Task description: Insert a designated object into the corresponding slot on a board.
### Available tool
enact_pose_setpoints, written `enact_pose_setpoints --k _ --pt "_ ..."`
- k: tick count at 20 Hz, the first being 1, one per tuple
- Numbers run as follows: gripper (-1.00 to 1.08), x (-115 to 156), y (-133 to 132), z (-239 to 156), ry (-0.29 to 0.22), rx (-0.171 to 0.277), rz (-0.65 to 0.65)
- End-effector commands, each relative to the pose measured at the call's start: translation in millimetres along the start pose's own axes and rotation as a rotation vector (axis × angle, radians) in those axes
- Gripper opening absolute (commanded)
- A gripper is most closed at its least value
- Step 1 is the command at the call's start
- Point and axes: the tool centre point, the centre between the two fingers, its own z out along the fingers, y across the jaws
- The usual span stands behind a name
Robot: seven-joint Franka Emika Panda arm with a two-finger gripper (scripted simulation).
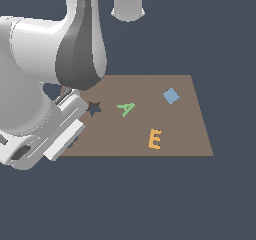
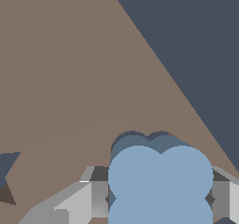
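Blue lobed block [image 2: 160,183] pinched between the fingers [image 2: 84,202] of the gripper [image 2: 161,200], over the board [image 2: 70,78].

From the exterior view's left: the arm hid the gripper, block and cloud slot; then came the star cutout [image 1: 93,108], green A [image 1: 126,108], orange E [image 1: 155,139] and blue square [image 1: 171,96]. Judged step: carrying the block to its slot. Next, the lobes would need aligning with the slot before lowering and release.

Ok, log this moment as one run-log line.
phase: carrying | fingers: shut on lobed blue block | position: over board | slot: hidden by arm | star cutout: empty
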Motion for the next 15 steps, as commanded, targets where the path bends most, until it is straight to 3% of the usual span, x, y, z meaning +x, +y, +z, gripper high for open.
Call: enact_pose_setpoints --k 1,5,6,15 --pt "-1.00 0.3 -0.1 2.0 0.000 0.000 0.000" --pt "-1.00 -0.1 -0.1 9.5 0.000 -0.001 0.001" --pt "1.00 -0.1 -0.1 9.5 0.000 -0.001 0.001" --pt "1.00 -0.1 -0.1 9.5 0.000 -0.001 0.001"
